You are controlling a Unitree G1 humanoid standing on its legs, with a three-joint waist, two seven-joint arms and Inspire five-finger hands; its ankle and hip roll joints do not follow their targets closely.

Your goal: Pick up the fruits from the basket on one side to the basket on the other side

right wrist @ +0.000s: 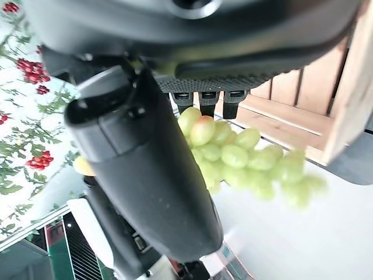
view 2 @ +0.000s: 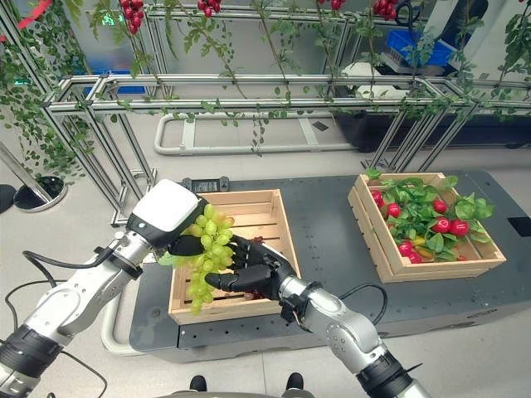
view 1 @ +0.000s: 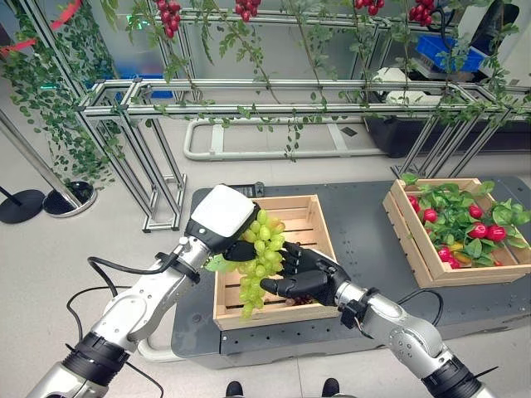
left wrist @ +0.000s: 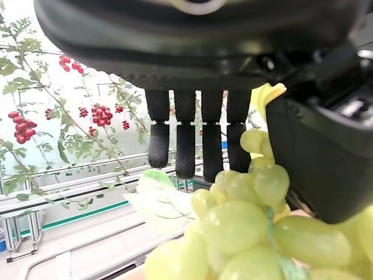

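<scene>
1. A bunch of green grapes up in the air over the left wooden crate, hanging down past the crate's front edge.
2. Left hand at the top of the bunch, thumb and fingers closed on the grapes near the stem, with a pale green leaf sticking out beside them.
3. Right hand just beside the bunch on its other side, over the same crate, with fingers bent toward the grapes and touching them; cannot tell if really gripping.
4. In the right wrist view, grapes seen past the big dark thumb, with crate boards behind.
5. Left crate sitting on a dark grey desk, near its left end.
6. Right wooden crate well apart on the same desk, full of green leaves and red fruits.
7. Behind the desk, a metal frame with green vines and red berries hanging from it.
8. A blue bin far back on the right.
</scene>
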